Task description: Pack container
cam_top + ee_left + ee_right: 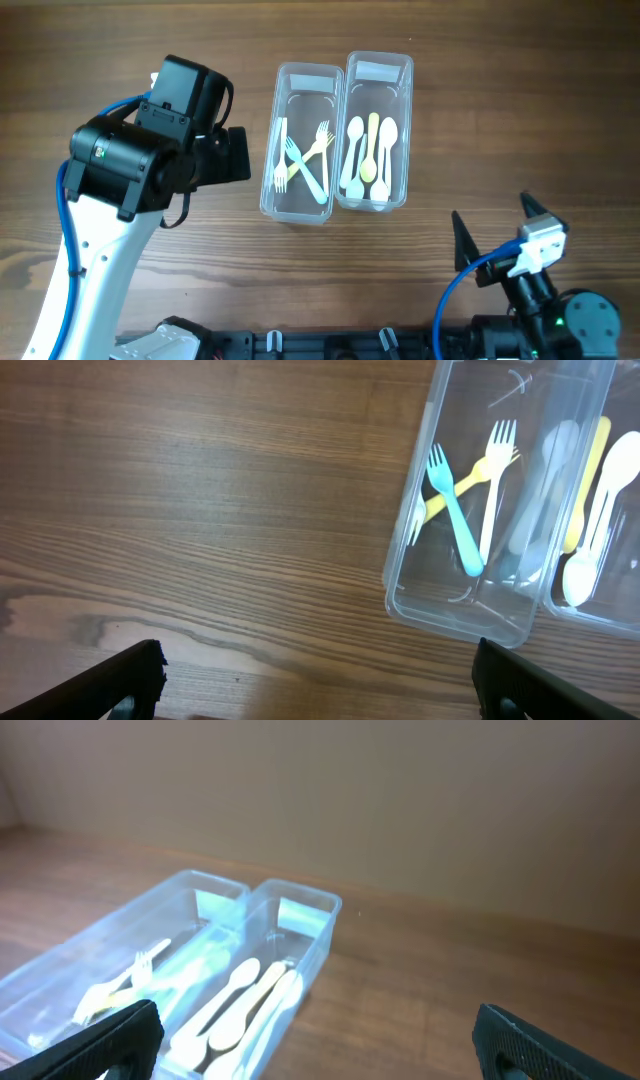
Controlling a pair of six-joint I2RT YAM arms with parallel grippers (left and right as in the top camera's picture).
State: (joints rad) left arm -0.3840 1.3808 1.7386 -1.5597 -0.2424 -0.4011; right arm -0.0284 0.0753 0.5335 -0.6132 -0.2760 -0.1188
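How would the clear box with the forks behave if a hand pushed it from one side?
It would probably slide easily: the clear box looks like thin plastic on a smooth wooden table. It is likely light, holding only a few small forks.

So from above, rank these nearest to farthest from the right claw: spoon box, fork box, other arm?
1. Spoon box, up-left of the right gripper.
2. Fork box, beside it, further left.
3. Left arm, at the table's far left.
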